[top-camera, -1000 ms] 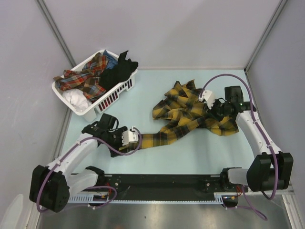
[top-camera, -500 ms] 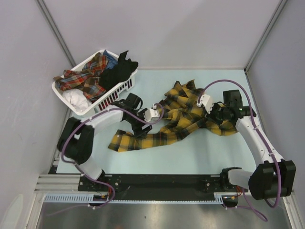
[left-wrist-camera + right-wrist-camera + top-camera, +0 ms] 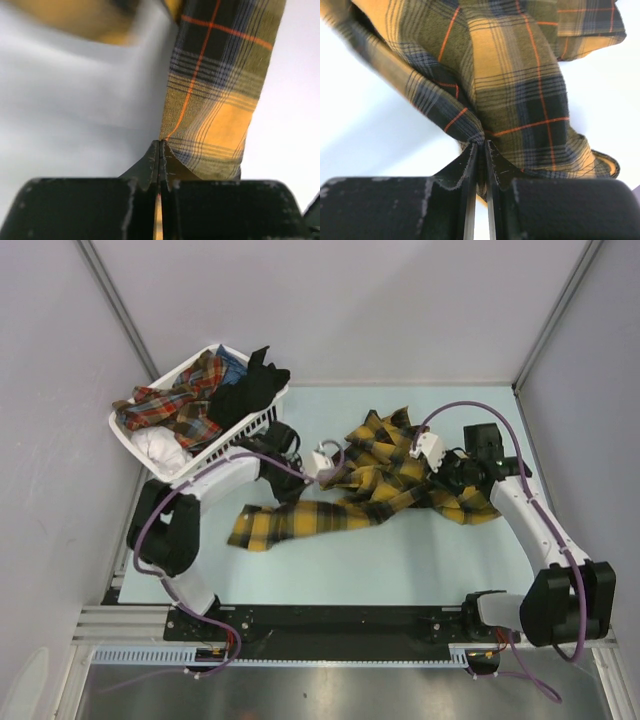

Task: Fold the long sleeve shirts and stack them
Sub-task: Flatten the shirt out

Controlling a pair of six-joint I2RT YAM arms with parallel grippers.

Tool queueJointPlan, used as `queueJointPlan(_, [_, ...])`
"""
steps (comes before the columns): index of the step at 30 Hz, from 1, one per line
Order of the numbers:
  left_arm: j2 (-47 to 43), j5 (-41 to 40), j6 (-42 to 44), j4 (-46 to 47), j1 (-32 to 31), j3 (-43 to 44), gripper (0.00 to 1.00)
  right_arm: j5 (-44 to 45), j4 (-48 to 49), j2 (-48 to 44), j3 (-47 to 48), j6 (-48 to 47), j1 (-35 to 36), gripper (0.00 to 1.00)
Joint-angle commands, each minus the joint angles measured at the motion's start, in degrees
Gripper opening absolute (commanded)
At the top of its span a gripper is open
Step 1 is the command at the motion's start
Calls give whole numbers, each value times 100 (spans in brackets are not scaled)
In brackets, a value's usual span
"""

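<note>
A pale blue table (image 3: 400,560) carries two things — a white basket (image 3: 240,445) and a crumpled mustard plaid shirt (image 3: 385,490).

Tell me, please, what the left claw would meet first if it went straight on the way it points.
The plaid shirt: the left claw is shut on a fold of it, and cloth lies right ahead of the tips. Farther on looks like the shirt's bunched body, though depth is unclear.

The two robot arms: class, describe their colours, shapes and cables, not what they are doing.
The left arm and right arm both have smooth white link shells and bulky black joint housings. A purple cable loops loosely along each, and a white block sits near each wrist. The fingers are black wedges with scuffed, whitish edges.
</note>
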Motion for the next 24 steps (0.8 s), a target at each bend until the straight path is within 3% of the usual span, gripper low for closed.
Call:
queueJointPlan(1, [-934,-202,-535,47,525,1199,0,19,599,367,459,166,-12,15])
queueJointPlan(4, [-1118,-106,-545,135,561,1281,0,-131,582,701,767,306,-65,16])
queueJointPlan(8, [-1444,-141,-641,503,561,1245,0,-498,196,983,1224,376,-319,62])
queueJointPlan(10, [-1733,-500,-633,644,553,1228,0,-780,-58,1027,1444,351,-469,66])
queueJointPlan(15, [-2411,-1265,-510,1663,527,1166,0,-1299,-253,870,1515,324,-409,89])
queueJointPlan(17, [-2551,-1424,-457,1961,518,1306,0,-1405,-157,852,1462,342,-190,95])
queueJointPlan(24, [-3009,-1380,324,3192,395,1026,0,-1677,-76,1404,2155,605,365,98])
